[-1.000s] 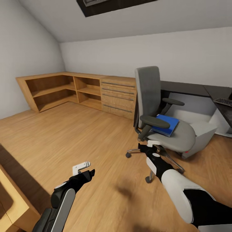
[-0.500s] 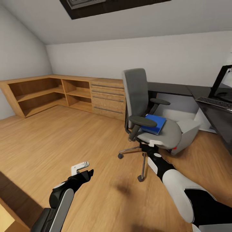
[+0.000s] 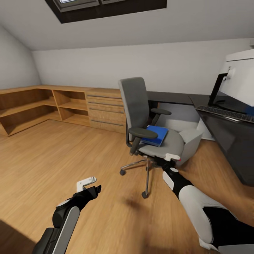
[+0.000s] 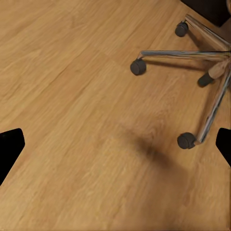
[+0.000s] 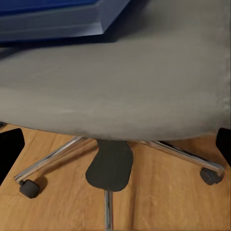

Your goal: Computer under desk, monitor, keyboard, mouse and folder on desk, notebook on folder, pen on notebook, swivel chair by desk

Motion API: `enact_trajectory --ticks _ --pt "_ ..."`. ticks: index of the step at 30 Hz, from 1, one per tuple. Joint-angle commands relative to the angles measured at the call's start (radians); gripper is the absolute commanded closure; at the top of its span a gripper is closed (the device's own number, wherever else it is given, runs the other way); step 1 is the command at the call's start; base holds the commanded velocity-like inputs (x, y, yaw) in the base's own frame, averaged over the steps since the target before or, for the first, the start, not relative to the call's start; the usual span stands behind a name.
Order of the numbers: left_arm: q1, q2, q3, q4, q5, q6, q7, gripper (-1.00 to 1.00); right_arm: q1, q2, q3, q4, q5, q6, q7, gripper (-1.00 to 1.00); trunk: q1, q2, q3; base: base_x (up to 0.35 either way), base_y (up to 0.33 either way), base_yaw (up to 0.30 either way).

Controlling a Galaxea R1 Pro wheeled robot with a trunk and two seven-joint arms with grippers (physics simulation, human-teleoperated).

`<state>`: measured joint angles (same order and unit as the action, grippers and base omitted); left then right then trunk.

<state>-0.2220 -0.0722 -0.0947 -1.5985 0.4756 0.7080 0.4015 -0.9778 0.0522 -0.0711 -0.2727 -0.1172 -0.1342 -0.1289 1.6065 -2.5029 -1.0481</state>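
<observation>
Head view: the blue folder (image 3: 154,135) lies flat on the grey seat of the swivel chair (image 3: 148,116), toward the seat's back and beside the near armrest, so it is not yet on the desk (image 3: 225,120). The chair stands on the wood floor (image 3: 53,155) just off the desk's long edge, its back turned toward the low wooden shelving (image 3: 53,106). On the desk's near wing the monitor (image 3: 240,81) stands upright with its white back showing, and the keyboard (image 3: 225,113) lies along the edge in front of it. A pale grey box, probably the computer (image 3: 190,141), sits on the floor behind the chair, partly under the desk top.

The right gripper (image 3: 170,157) is held just short of the seat's front rim, higher than the cushion. In the right wrist view the seat fills the upper part with the folder's blue edge (image 5: 53,19) above it, and the finger tips sit far apart at the two sides, so the jaws are spread wide. That pose suits a reach over the rim for the folder, judging from the task.

The left gripper (image 3: 87,184) hangs low over bare floor, well apart from the chair; the left wrist view shows its tips wide apart above the boards, with the chair's chrome legs and casters (image 4: 187,140) near. It holds nothing and seems simply parked out of the way.
</observation>
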Motion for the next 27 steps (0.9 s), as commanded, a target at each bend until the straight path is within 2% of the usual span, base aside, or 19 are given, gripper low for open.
enact_trajectory --ticks 1,8,16,27 --pt "0.000 0.000 0.000 -0.001 0.011 0.002 0.010 -1.00 -0.001 0.000 -0.005 0.001 -0.009 -0.005 0.002 -1.00 0.000 0.000 0.000 0.000 0.000 -0.222" --pt "0.000 0.000 0.001 -0.001 0.013 0.004 0.009 -1.00 -0.001 -0.001 -0.006 0.001 -0.011 -0.005 0.002 -1.00 0.000 0.000 0.008 0.000 0.050 -0.223" --pt "0.000 0.000 0.003 -0.001 0.014 0.004 0.008 -1.00 -0.001 -0.002 -0.006 0.002 -0.012 -0.005 0.003 -1.00 0.000 0.000 0.017 0.000 0.275 -0.223" --pt "0.000 0.000 0.027 -0.001 0.015 0.005 0.007 -1.00 -0.001 -0.003 -0.007 0.003 -0.012 -0.005 0.003 -1.00 0.000 0.000 0.030 0.000 0.256 -0.225"
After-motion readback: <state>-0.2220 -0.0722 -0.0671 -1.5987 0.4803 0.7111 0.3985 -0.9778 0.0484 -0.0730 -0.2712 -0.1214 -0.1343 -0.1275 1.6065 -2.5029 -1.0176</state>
